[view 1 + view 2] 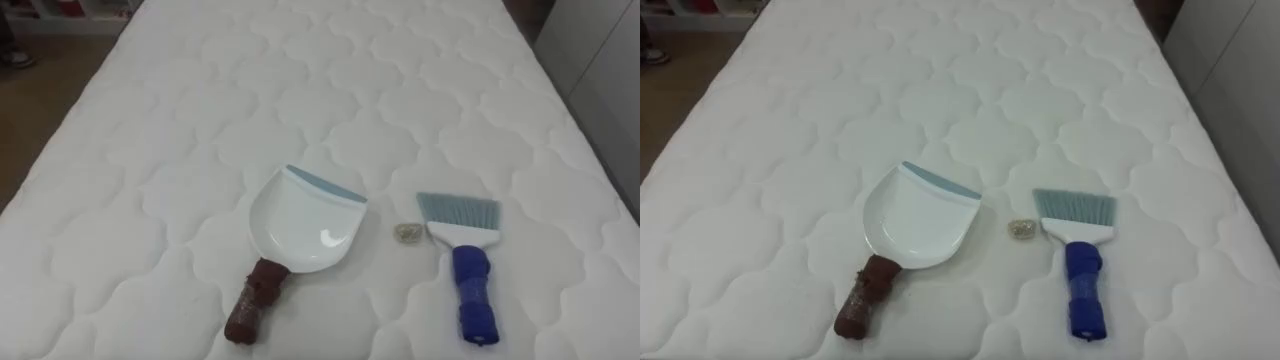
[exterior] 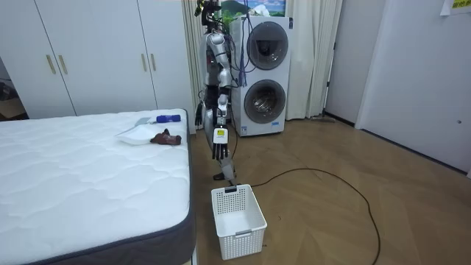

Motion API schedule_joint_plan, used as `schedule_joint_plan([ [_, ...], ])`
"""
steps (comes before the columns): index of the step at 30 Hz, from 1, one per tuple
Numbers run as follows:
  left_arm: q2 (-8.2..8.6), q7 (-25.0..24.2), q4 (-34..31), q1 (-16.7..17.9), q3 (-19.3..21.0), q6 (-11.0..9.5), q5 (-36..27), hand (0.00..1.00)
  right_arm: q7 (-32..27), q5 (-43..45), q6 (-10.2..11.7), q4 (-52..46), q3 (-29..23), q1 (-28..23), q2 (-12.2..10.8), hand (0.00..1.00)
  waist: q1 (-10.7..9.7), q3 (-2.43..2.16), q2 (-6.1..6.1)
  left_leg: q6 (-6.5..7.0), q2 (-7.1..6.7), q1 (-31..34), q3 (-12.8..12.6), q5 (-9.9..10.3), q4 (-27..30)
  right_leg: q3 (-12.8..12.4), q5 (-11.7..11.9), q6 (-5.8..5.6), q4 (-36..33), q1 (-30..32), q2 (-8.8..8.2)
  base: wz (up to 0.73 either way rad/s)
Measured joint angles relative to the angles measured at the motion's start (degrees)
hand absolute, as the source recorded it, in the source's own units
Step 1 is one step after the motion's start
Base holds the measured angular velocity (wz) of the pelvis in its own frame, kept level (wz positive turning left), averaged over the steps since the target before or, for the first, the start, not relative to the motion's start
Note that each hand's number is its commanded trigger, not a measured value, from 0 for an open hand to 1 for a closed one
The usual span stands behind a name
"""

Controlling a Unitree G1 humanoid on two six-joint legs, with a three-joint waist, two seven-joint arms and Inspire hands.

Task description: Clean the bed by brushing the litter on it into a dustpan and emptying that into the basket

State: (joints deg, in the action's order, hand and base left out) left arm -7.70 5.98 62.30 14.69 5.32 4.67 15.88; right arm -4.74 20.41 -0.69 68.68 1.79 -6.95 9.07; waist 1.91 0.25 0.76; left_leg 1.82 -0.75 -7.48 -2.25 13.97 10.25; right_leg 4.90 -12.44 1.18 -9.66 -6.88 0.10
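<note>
Lying on mattress [image 1: 300, 80] — dustpan [image 1: 300, 225], brush [image 1: 465, 262], crumb [image 1: 406, 232]

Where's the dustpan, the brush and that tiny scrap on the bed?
dustpan [image 1: 300, 225]: left eye view, middle of its white scoop.
brush [image 1: 472, 295]: left eye view, on its blue handle.
scrap [image 1: 406, 232]: left eye view, its middle, between the other two.

White dustpan [image 1: 305, 222], small crumpled scrap [image 1: 406, 232] and blue brush [image 1: 463, 262] side by side on quilted mattress [image 1: 300, 80]
</note>
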Motion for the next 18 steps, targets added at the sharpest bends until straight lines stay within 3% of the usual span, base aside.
schedule_joint_plan([
  [3, 0.0, 0.0, -0.3, 0.0, 0.0, 0.0, 0.0, 0.0, 0.0, -0.1, 0.0, 0.0, 0.4, 0.0, 0.0, 0.0, -0.1, -0.15, 0.26, 0.0, -0.03, 0.1, 0.1, 0.0, 0.1, 0.1, 0.0, 0.01, 0.0, -0.1, -0.01, 0.0],
  [10, -0.01, 0.1, -0.3, -0.4, 0.0, -0.3, 0.0, 0.0, -0.1, 0.1, 0.3, 0.1, 0.3, 0.1, 0.0, 0.0, -0.2, -0.05, 0.54, 0.0, -0.1, 0.1, 0.1, 0.0, 0.2, 0.1, 0.0, 0.01, 0.1, -0.4, -0.04, 0.0],
  [16, -0.04, 1.7, -0.4, -1.4, 0.2, -1.6, 0.0, 0.0, -0.7, -1.7, 0.9, 0.1, 0.4, 0.1, 0.0, 0.0, 0.0, 0.12, 1.07, 0.0, -0.29, 0.9, 0.6, 0.0, 1.1, 0.3, 0.0, 0.02, 0.1, 0.0, -0.13, 0.04],
  [18, -0.05, 3.9, -0.5, -1.5, 0.3, -2.8, 0.0, 0.0, -1.1, -2.5, 1.5, 0.1, 0.3, 0.1, 0.0, 0.0, 0.0, -0.15, 0.79, 0.0, -0.27, 0.9, 0.7, 0.0, 1.1, 0.3, 0.0, 0.03, 0.2, 0.0, -0.1, 0.02],
])
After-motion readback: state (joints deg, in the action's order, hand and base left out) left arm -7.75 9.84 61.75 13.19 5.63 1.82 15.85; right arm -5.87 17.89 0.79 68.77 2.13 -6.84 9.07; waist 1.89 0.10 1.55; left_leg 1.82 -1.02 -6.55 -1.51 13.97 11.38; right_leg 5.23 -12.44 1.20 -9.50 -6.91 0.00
